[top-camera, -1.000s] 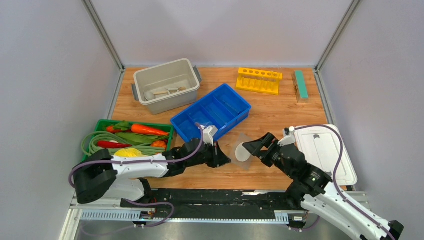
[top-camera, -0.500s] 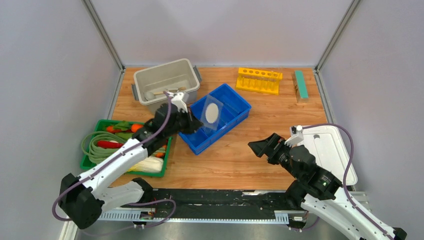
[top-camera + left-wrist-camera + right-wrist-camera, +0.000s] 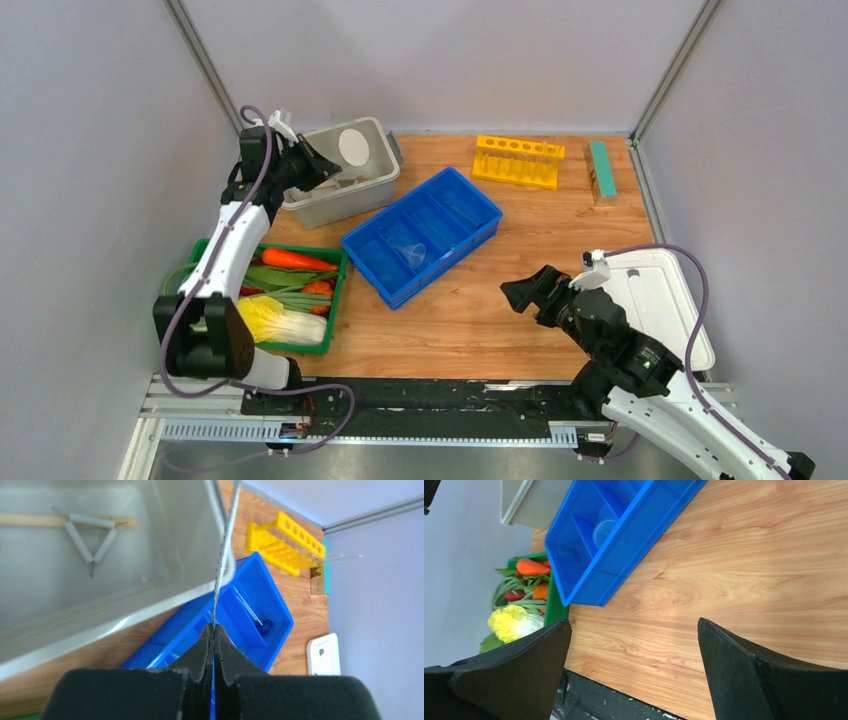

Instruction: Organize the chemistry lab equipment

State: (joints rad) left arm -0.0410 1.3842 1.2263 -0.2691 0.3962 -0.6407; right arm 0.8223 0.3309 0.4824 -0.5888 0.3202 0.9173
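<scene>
My left gripper (image 3: 318,166) is shut on the grey square mesh with white disc (image 3: 353,147) and holds it on edge above the grey bin (image 3: 372,187). In the left wrist view the mesh (image 3: 223,555) runs up as a thin line from my closed gripper (image 3: 213,628). A white triangle (image 3: 90,537) lies inside the grey bin (image 3: 165,595). A clear funnel (image 3: 412,253) sits in the blue divided tray (image 3: 478,202); it also shows in the right wrist view (image 3: 604,530). My right gripper (image 3: 525,293) is open and empty over bare table.
A green tray (image 3: 338,275) of vegetables stands at the left. A yellow tube rack (image 3: 517,161) and a green block (image 3: 602,168) stand at the back. A white rectangular lid (image 3: 655,300) lies at the right beside my right arm.
</scene>
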